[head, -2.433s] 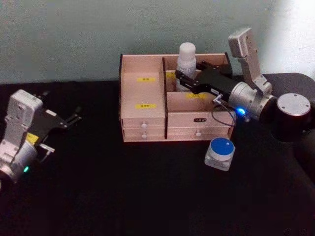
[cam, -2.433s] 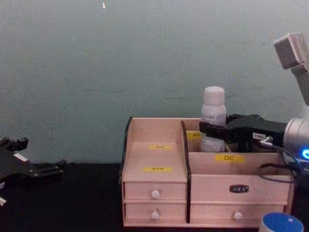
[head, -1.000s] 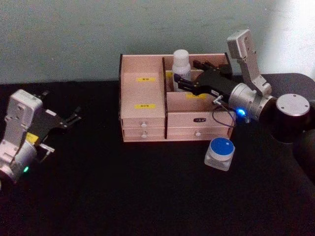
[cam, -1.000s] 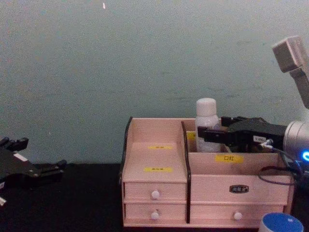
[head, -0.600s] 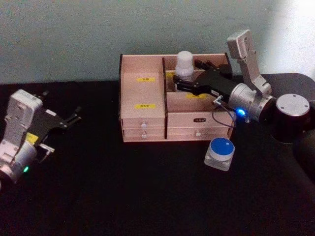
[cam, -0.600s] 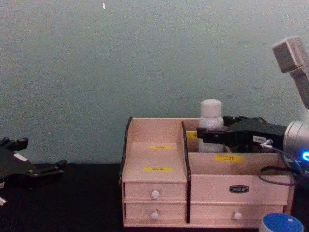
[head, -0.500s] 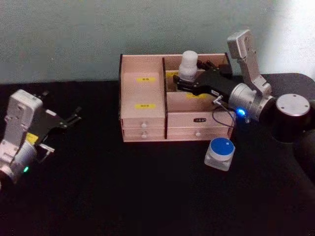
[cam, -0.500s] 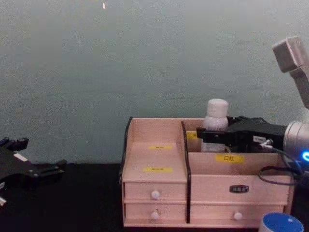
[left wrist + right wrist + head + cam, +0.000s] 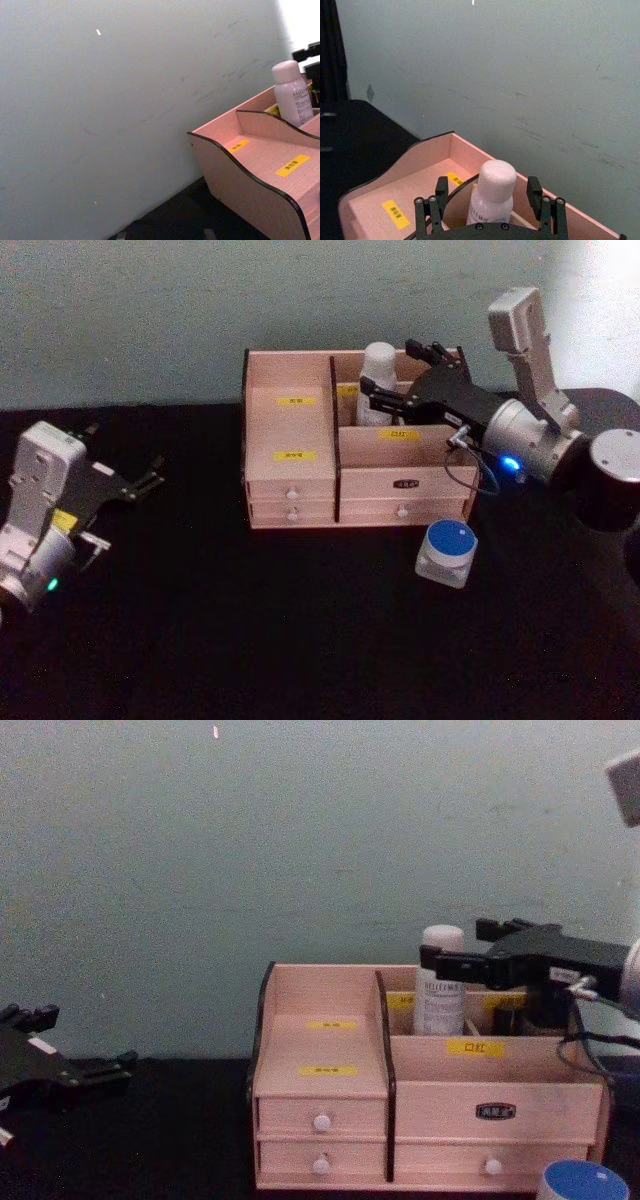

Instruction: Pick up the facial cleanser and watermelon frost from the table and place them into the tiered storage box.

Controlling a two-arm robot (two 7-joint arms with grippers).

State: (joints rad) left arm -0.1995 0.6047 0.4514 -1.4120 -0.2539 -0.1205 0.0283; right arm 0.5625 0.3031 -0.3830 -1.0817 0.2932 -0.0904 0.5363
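The facial cleanser [image 9: 377, 373], a slim white bottle, stands upright in the rear right compartment of the tiered storage box [image 9: 290, 480]; the same bottle [image 9: 440, 988] pokes above the box's back wall [image 9: 320, 982]. My right gripper [image 9: 392, 371] hovers over that compartment, open. In the right wrist view its fingers [image 9: 441, 186] flank the bottle's cap [image 9: 493, 176] with a gap on each side. The watermelon frost [image 9: 448, 549], a clear jar with a blue lid, sits on the table just in front of the box's right end. My left gripper [image 9: 125, 449] rests open at the far left.
The black table stretches wide between my left arm and the box. A pale green wall stands close behind the box. The box's left stepped compartment [image 9: 260, 155] holds nothing. The right arm's dark base [image 9: 610, 475] sits to the right of the box.
My right gripper has opened, let go of the facial cleanser and drawn back to the right. The bottle now stands upright in the rear compartment. The left arm has stayed still.
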